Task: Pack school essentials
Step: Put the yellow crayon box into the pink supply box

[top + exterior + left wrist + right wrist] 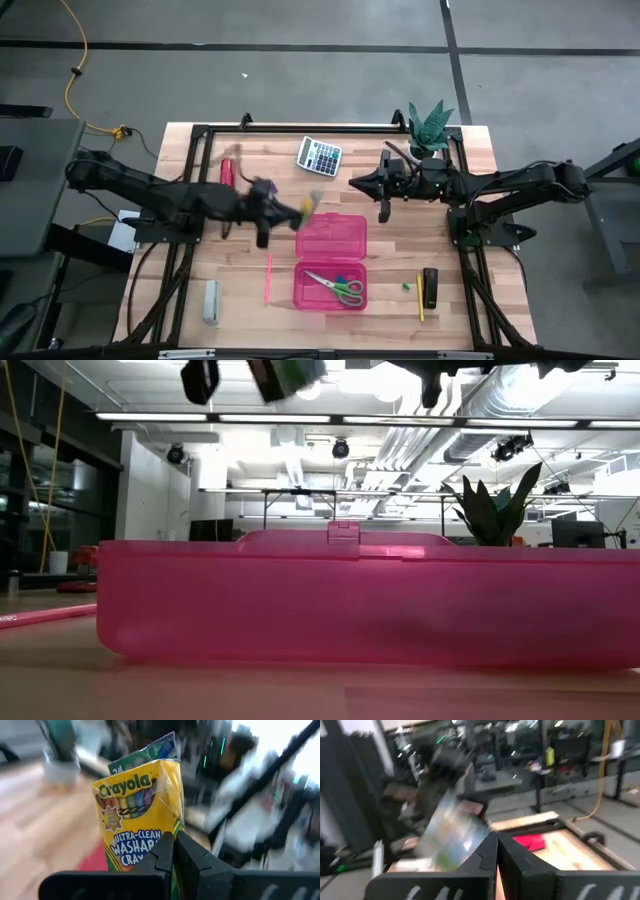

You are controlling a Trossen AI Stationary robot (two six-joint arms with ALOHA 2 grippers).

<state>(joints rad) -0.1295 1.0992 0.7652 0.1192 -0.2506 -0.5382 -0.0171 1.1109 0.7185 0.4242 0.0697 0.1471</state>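
Note:
My left gripper is shut on the yellow-green crayon box, in the air above the far left corner of the open pink case. The case's near half holds the green-handled scissors and small erasers. A pink pencil lies on the table left of the case. A yellow pencil and a green eraser lie right of it. My right gripper is shut and hovers beyond the case, touching nothing. My left gripper pinches the crayon box between its two fingers at the box's lower end, near one side edge. The box is lifted clear of the table and sticks out beyond the fingertips, its opened flap at the end away from the fingers.
A calculator and a potted plant stand near the far edge. A red object lies at the far left, a grey object at the near left, and a black object beside the yellow pencil. In the low view the pink case fills the foreground.

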